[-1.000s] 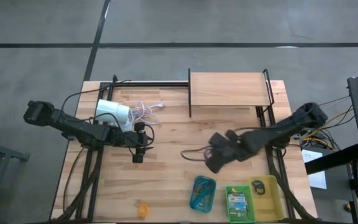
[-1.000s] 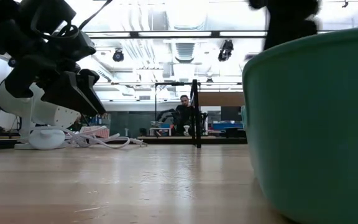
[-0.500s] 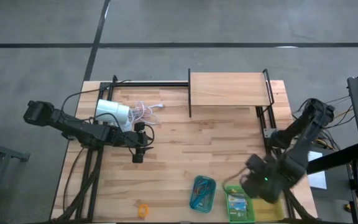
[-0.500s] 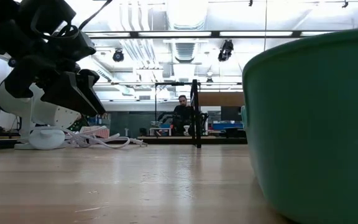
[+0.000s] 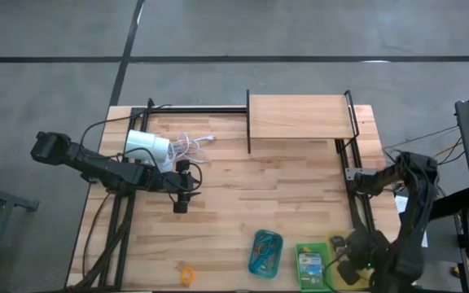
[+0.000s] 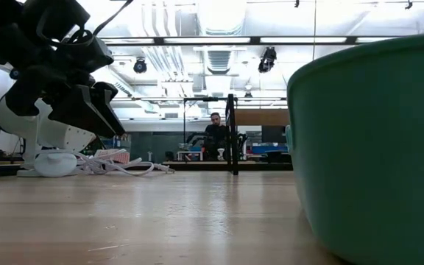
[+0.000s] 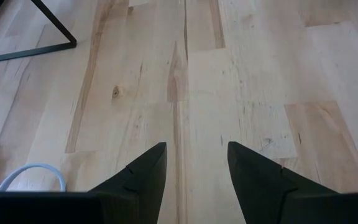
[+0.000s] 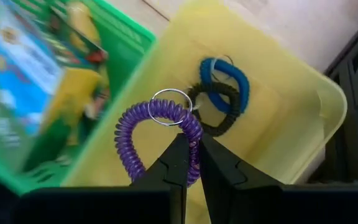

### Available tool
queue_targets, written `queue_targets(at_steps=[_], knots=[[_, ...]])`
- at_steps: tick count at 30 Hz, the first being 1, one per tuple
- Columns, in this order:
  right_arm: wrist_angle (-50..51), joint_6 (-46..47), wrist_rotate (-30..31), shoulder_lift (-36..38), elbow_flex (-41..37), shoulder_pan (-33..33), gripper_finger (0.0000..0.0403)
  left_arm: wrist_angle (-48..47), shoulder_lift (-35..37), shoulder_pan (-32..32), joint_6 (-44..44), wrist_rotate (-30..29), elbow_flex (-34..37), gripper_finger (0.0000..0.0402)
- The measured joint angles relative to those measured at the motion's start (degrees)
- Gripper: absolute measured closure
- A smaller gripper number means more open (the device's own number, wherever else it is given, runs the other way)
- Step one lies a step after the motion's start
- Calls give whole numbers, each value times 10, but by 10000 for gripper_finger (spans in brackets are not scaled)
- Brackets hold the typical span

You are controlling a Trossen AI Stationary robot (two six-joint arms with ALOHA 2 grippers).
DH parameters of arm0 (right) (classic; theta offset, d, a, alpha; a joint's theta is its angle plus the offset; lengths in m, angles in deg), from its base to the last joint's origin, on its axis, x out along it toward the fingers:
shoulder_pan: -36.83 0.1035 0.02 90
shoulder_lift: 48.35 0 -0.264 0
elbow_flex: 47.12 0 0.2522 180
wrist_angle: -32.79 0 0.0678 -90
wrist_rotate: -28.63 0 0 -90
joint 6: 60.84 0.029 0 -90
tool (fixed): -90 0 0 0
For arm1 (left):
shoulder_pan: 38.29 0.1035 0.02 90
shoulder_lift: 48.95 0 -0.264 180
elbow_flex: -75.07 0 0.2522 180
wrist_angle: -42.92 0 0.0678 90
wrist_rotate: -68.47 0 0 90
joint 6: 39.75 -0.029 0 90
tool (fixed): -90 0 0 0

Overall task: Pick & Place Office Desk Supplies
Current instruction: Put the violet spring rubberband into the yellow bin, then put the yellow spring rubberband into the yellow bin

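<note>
My right gripper [image 8: 191,146] hangs over the yellow tray [image 8: 278,68] at the table's near right corner, shut on a purple coiled loop [image 8: 135,137] that carries a metal ring [image 8: 169,106]. A blue loop [image 8: 225,78] and a black loop [image 8: 213,109] lie on the yellow tray's floor. A crayon box [image 5: 309,262] lies in the green tray [image 5: 300,248]. An orange loop [image 5: 187,274] lies on the table by the near edge. My left gripper [image 7: 194,162] stands open above bare wood at the left, next to the lamp. My right gripper pinches the purple loop's coil [image 8: 195,132] between its two fingertips, close to the metal ring. The fingers come from above, pointing steeply down. The loop is lifted clear above the yellow tray and curves out to one side of the fingers.
A white lamp [image 5: 147,146] with its white cord [image 5: 187,146] lies at the far left. A raised wooden shelf [image 5: 300,118] stands at the far edge. The teal tray [image 5: 265,252] sits left of the green one and fills the low view's right [image 6: 374,147].
My right gripper has swung from the table's middle toward the near right corner, over the trays, sinking a little and rolling about its own axis. It has stayed shut. It has left the low view.
</note>
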Motion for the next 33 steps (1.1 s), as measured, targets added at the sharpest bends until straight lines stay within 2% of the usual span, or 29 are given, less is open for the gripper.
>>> queue_targets(at_steps=[7, 20, 33], knots=[[10, -11, -68, -64, 0, -1, 378, 0, 0, 0, 0, 0, 0, 226], [25, -2, -69, -76, 0, -2, 377, 0, 0, 0, 2, 0, 0, 226], [26, -2, -52, -76, -1, -2, 297, 0, 0, 0, 2, 0, 0, 226]])
